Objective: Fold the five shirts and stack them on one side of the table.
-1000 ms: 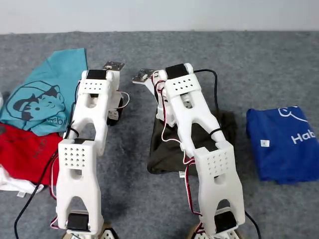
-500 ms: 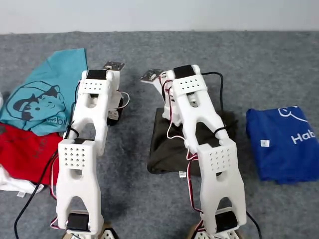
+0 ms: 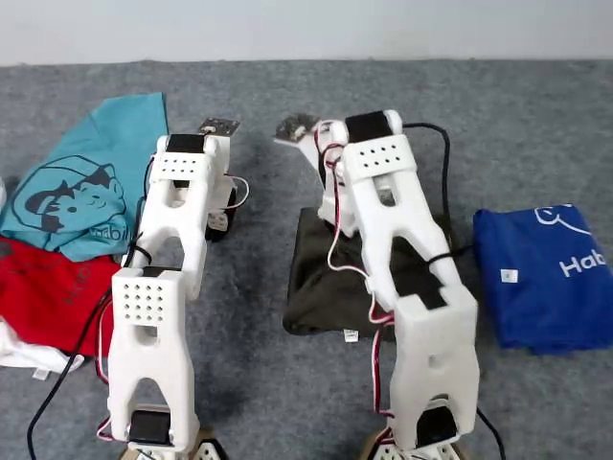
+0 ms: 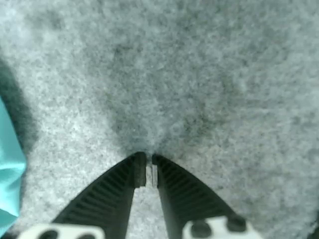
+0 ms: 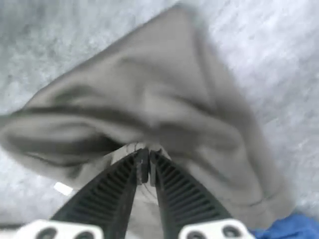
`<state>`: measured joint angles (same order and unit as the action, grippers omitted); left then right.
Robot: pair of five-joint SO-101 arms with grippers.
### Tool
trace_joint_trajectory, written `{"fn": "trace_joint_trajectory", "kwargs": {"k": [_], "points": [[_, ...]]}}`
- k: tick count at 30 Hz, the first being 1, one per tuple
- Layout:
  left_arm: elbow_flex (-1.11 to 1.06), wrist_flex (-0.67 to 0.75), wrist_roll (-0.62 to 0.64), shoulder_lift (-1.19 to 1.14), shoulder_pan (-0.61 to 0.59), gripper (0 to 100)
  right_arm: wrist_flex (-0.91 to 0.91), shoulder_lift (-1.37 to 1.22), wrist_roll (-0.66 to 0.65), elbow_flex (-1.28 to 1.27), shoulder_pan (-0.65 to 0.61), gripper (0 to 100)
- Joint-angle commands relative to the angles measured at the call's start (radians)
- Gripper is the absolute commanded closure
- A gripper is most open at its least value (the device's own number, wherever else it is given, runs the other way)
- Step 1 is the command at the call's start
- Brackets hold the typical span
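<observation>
A dark olive shirt (image 3: 316, 278) lies bunched on the grey carpet under my right arm. My right gripper (image 5: 147, 167) is shut on nothing above this dark olive shirt (image 5: 164, 99). A folded blue shirt (image 3: 546, 273) lies at the right edge. At the left, a teal shirt (image 3: 86, 182) lies over a red shirt (image 3: 43, 292), with a white shirt (image 3: 19, 355) under that. My left gripper (image 4: 146, 169) is shut on nothing above bare carpet, beside the teal shirt (image 4: 7, 169).
Grey carpet (image 3: 498, 115) covers the whole table up to a white wall at the back. Bare carpet runs across the far side and between the two arms. A corner of the blue shirt (image 5: 284, 226) lies close to the dark one.
My right arm has swung to the right, toward the blue shirt, with nothing in its grip. The left arm has not moved.
</observation>
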<state>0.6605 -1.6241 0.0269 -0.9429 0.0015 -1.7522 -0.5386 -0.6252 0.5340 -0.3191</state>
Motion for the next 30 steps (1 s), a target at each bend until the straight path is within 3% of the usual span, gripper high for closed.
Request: {"fn": "trace_joint_trajectory", "kwargs": {"k": [1,11,18,26,30], "points": [[0.008,0.012,-0.002,-0.018,0.002,96,-0.035,0.173,0.011,-0.196,0.031,98.7],[0.012,0.0,-0.002,-0.02,0.002,96,0.051,0.535,-0.046,-0.684,0.197,98.7],[0.012,0.0,-0.002,-0.021,0.002,96,0.236,0.705,-0.025,-1.048,0.189,98.3],[0.01,0.0,-0.002,-0.021,0.002,96,0.249,0.842,-0.003,-1.181,0.271,98.8],[0.01,0.0,-0.002,-0.021,0.002,96,0.246,0.908,-0.061,-1.214,0.343,98.8]]}}
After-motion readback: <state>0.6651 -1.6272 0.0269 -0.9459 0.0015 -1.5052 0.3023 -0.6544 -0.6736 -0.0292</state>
